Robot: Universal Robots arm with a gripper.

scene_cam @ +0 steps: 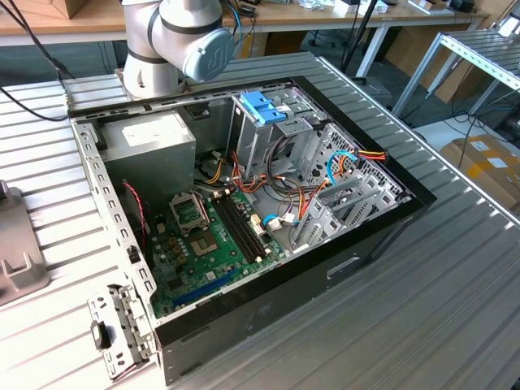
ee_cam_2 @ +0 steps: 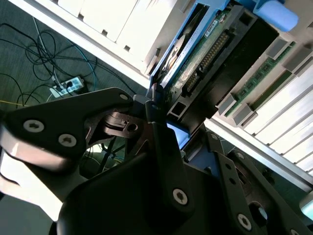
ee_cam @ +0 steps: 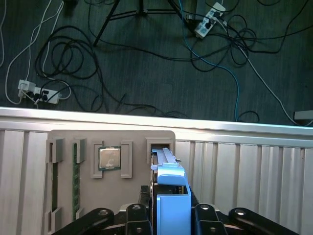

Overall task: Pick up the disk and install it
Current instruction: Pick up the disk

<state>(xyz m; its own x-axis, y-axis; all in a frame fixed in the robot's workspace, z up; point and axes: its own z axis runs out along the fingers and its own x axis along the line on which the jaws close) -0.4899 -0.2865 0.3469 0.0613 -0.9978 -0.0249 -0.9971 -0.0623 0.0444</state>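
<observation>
First wrist view, fingers (ee_cam: 145, 218) gripping the disk (ee_cam: 171, 205) — second wrist view, its connector (ee_cam_2: 212, 51).

Exterior view overlooks the computer case (scene_cam: 286, 302); both wrist views peer closely past the jaws.

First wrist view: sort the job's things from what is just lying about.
Job: the disk, on edge, clamped by the gripper.
Lying about: processor chip and memory stick, both in the grey tray; power strip on the floor.
</observation>
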